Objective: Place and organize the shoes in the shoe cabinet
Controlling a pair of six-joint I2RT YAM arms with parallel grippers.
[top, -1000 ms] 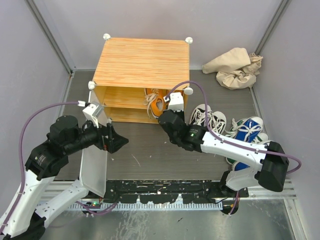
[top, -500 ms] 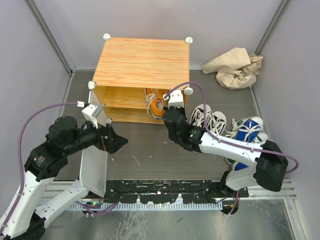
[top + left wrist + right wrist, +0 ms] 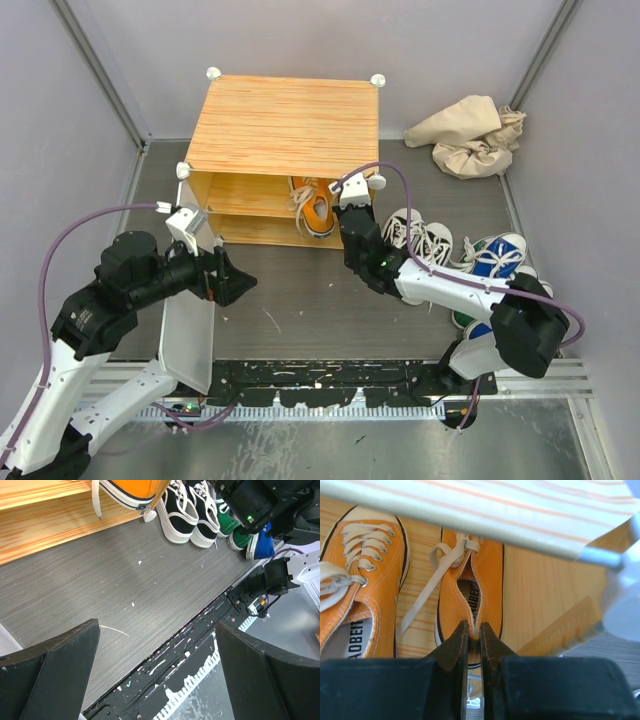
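Printing inside the shoes reads roughly "OBEIR", and only the right wrist view shows it. At the centre of that view the right claw (image 3: 474,630) is clenched on the heel rim of one orange sneaker (image 3: 470,575). This shoe lies on the cabinet (image 3: 285,125) shelf beside the other orange sneaker (image 3: 365,575). The left wrist view alone shows the left claw (image 3: 157,680) spread wide and empty over the dark grey wood-grain floor (image 3: 125,580), with black-and-white sneakers (image 3: 185,505) along its upper edge. Grey walls (image 3: 60,200) enclose the space.
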